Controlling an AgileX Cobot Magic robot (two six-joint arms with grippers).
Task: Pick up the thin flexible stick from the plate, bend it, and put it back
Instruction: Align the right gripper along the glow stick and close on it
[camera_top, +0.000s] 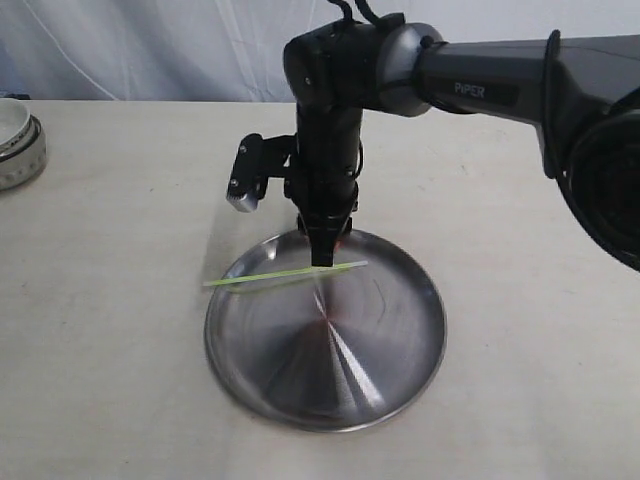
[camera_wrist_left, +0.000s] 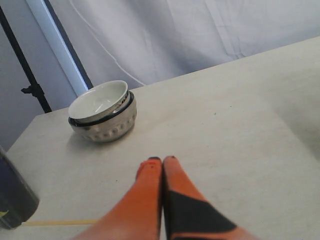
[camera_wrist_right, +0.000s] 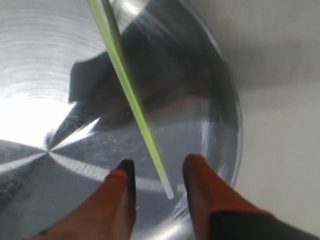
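Right end effector (camera_wrist_right: 160, 162) spread astride thin flexible stick (camera_wrist_right: 131, 97) — far end past plate (camera_top: 213, 325) rim

Stick (camera_top: 270, 276): pale yellow-green, translucent. Plate (camera_top: 385, 350): silver, with radial sheen lines. Tabletop (camera_top: 110, 360): plain beige. Left fingers (camera_wrist_left: 149, 200) and right fingers (camera_wrist_right: 116, 202): orange with black patches. Arm (camera_top: 330, 130): black. Bowl (camera_wrist_left: 97, 100): white, above a dimpled silver bowl (camera_wrist_left: 107, 131).

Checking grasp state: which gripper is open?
The right gripper, fingers spread either side of the thin flexible stick over the plate; the left gripper is shut, holding nothing.
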